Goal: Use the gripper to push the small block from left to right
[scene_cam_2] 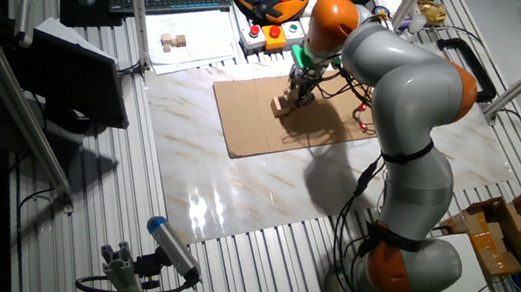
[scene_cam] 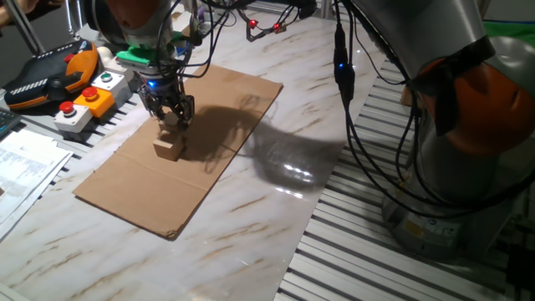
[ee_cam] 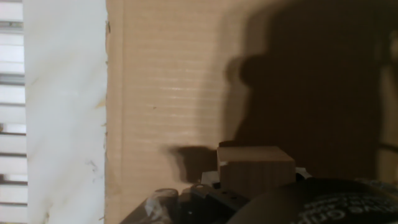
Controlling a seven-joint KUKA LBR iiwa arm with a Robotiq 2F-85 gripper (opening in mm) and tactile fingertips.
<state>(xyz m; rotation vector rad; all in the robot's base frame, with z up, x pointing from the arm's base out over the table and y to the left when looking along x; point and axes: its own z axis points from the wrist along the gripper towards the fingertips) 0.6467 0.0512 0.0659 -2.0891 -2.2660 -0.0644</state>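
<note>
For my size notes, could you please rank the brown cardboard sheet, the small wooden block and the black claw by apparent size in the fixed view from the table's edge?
1. Brown cardboard sheet, by far.
2. Black two-fingered claw.
3. Small wooden block, much smaller than the claw.

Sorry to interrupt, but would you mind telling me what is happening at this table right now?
A KUKA arm is working on a small wooden block that sits on a sheet of cardboard laid over the marble tabletop. Its black tool, with a blue light above it, is down low at the block, apparently touching it. Whether the fingers are open or closed on it is hard to tell.
</note>
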